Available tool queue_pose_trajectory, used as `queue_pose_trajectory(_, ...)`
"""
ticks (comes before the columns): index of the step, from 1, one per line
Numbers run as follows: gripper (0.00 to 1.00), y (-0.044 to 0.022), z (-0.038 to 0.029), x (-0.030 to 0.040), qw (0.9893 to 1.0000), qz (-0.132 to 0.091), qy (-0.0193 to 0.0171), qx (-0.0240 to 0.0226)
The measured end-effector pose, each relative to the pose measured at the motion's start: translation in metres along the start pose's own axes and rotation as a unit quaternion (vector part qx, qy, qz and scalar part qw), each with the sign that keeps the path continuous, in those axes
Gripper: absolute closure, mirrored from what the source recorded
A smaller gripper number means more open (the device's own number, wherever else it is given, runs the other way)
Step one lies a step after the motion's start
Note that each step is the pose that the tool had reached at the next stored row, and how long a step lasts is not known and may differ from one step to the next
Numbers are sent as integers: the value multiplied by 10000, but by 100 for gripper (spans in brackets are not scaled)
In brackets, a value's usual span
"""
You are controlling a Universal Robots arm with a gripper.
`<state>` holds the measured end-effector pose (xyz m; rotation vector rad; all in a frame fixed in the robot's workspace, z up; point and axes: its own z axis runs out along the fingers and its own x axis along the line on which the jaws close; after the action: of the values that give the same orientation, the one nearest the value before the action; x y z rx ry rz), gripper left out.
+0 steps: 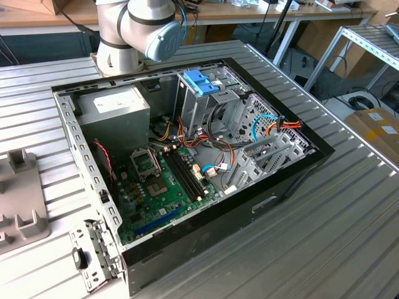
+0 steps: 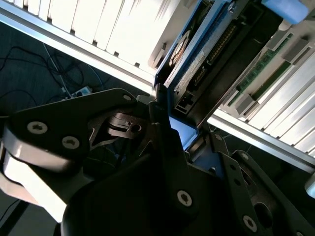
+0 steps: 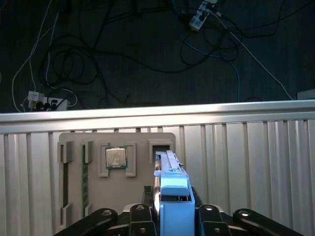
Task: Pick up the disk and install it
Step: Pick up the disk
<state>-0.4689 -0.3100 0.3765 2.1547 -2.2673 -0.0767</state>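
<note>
**A:** Where is the disk?

**B:** Clamped in the gripper. The fingers press on its flat faces at the near end.

**A:** How does it lie?

**B:** Edge-on in the first wrist view. Its long axis runs straight out from the gripper toward the grey parts tray, and the far end is over an open slot. I can't tell whether it's clear of that slot.

**A:** And the bay?

**B:** Probably the drive cage inside the open computer case, seen in the exterior view.
</note>
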Motion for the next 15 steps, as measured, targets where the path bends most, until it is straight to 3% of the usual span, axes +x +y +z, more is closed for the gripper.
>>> queue_pose_trajectory(15,63,7,-154,-4,10000,0,0,0)
